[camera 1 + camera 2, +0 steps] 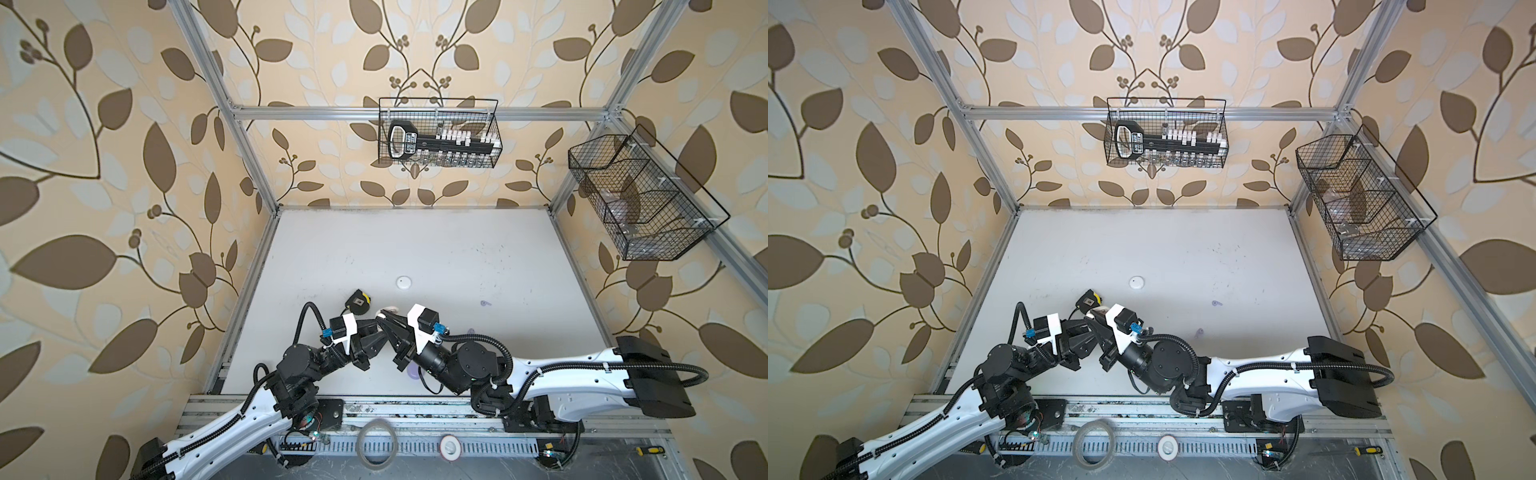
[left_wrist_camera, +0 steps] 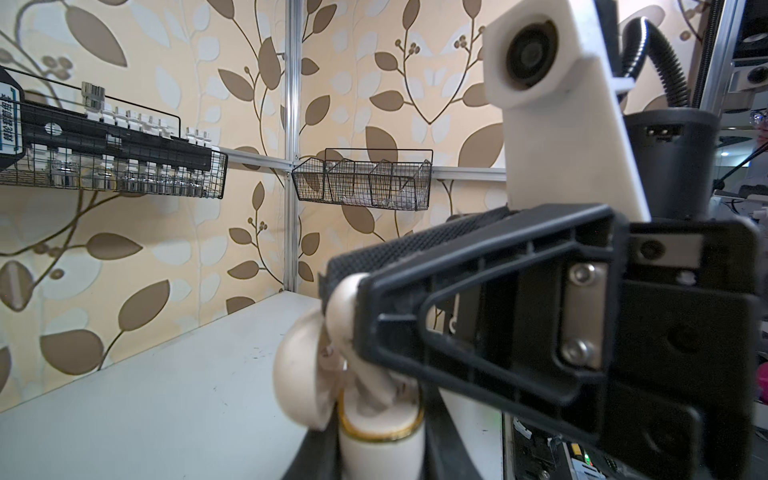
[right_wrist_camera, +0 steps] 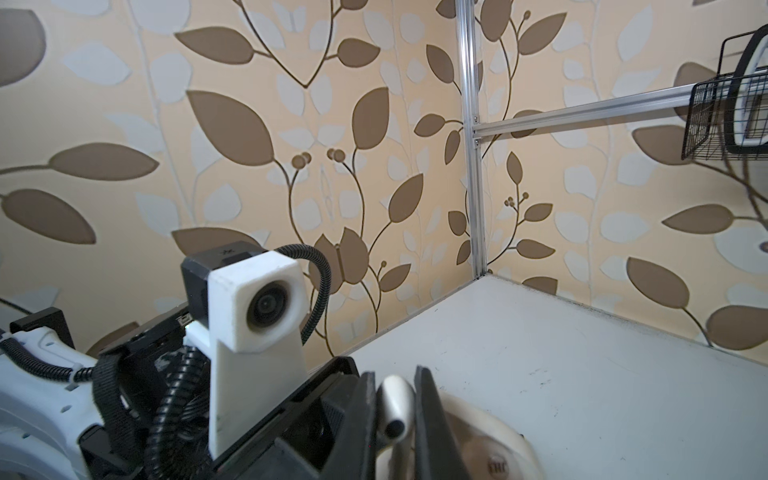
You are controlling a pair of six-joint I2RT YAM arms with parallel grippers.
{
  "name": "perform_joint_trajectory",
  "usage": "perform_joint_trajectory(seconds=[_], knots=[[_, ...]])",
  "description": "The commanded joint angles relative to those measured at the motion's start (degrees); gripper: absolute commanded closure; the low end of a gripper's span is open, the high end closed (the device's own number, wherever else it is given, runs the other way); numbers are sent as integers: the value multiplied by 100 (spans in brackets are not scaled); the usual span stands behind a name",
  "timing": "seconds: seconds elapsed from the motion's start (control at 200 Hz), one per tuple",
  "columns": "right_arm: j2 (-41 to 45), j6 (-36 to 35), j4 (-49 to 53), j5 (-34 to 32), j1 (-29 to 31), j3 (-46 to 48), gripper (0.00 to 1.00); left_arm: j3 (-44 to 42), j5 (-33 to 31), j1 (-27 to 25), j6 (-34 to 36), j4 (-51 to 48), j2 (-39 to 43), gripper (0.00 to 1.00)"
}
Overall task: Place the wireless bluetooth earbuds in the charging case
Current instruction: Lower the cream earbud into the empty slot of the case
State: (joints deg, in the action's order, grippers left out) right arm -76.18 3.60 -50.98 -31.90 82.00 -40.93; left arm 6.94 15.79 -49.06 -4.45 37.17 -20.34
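A cream charging case (image 2: 380,453) with a gold rim stands upright between the fingers of my left gripper (image 2: 380,436), which is shut on it. Its lid (image 2: 301,374) hangs open to one side. My right gripper (image 3: 397,411) is shut on a white earbud (image 3: 395,405) and holds it just over the case's open top (image 3: 490,440). In a top view the left gripper (image 1: 374,326) and the right gripper (image 1: 384,318) meet near the table's front middle. Two lavender earbuds (image 1: 485,304) (image 1: 471,331) lie on the table to the right.
A black and yellow tape measure (image 1: 358,300) sits just behind the left gripper. A round white case (image 1: 404,282) lies further back. A lavender case (image 1: 413,372) shows under the right arm. Wire baskets (image 1: 438,133) (image 1: 640,199) hang on the back and right frame.
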Motion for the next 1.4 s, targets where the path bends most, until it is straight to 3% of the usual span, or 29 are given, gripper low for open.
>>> perform_joint_trajectory(seconds=[0.0,0.27,0.335,0.605,0.77,1.205,1.395], knots=[[-163,-65,-12,-216,9,-34,100,309,43,2,84,503,139,100],[-308,-166,-111,-385,85,53,100,309,-109,1,93,329,331,100],[-335,-161,-150,-444,97,70,93,316,-120,1,98,293,363,100],[-345,-87,-196,-396,91,57,86,310,-111,1,102,282,389,100],[-336,-10,-208,-328,89,59,77,316,-101,1,111,282,387,100],[-162,145,-43,-352,76,81,77,312,-135,1,159,260,364,100],[208,347,420,-390,64,33,65,300,-199,1,292,171,268,100]])
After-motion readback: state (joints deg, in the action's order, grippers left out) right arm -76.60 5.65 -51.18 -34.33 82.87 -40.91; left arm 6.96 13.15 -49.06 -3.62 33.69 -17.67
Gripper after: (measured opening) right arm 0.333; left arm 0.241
